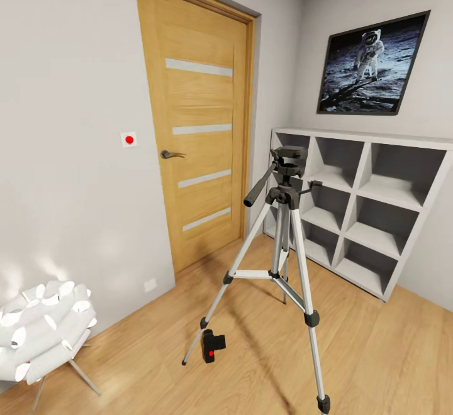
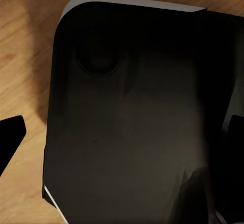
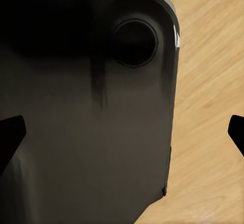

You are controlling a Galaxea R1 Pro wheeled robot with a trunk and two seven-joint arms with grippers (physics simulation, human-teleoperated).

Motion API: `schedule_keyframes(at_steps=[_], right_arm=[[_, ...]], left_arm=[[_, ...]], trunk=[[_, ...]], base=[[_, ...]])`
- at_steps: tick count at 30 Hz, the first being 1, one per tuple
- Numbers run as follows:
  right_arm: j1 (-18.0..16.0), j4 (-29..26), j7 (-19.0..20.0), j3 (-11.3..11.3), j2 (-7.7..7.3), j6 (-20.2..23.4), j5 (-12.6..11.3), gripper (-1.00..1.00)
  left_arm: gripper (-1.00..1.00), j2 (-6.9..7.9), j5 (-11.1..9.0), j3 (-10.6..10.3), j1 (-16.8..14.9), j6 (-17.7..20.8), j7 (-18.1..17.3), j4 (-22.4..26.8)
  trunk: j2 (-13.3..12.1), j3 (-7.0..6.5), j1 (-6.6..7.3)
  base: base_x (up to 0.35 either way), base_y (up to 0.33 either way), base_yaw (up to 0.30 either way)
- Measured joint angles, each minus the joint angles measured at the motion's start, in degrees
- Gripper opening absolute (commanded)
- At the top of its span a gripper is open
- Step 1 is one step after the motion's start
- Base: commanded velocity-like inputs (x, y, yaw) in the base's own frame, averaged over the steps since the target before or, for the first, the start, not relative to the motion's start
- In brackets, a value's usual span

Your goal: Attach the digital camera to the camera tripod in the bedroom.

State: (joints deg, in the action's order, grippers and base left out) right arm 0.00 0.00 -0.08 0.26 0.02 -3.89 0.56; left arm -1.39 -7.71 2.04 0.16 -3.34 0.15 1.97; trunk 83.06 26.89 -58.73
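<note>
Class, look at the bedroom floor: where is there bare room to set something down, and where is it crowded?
Bare planks lie between the camera tripod and the cubby shelves, and in front of the door. It is crowded between the tripod's near legs, where the digital camera lies, and by the white chair.

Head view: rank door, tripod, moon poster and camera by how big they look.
1. wooden door
2. camera tripod, nearer the lens, so apparent size only
3. moon poster
4. digital camera, smallest, lying on the floor
</note>
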Motion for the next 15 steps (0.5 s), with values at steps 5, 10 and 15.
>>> schedule_keyframes(at_steps=[5,10,15], right_arm=[[0.0,0.0,0.0,0.06,0.13,-0.66,0.0,1.0],[0.0,0.0,0.0,0.07,0.08,-0.7,0.0,1.0],[0.0,0.0,0.0,0.05,-0.01,-0.69,-0.05,1.0]], left_arm=[[1.0,0.0,-0.01,0.0,0.0,-0.02,0.01,0.0],[1.0,0.0,-0.02,0.0,0.0,-0.08,0.01,0.0],[1.0,-0.01,-0.01,0.0,0.0,-0.09,-0.02,0.0]], trunk=[[0.0,0.0,0.0],[0.0,0.0,0.0],[0.0,0.0,0.0]], base=[[0.0,0.0,0.0],[0.0,0.0,0.0],[0.0,0.0,0.0]])
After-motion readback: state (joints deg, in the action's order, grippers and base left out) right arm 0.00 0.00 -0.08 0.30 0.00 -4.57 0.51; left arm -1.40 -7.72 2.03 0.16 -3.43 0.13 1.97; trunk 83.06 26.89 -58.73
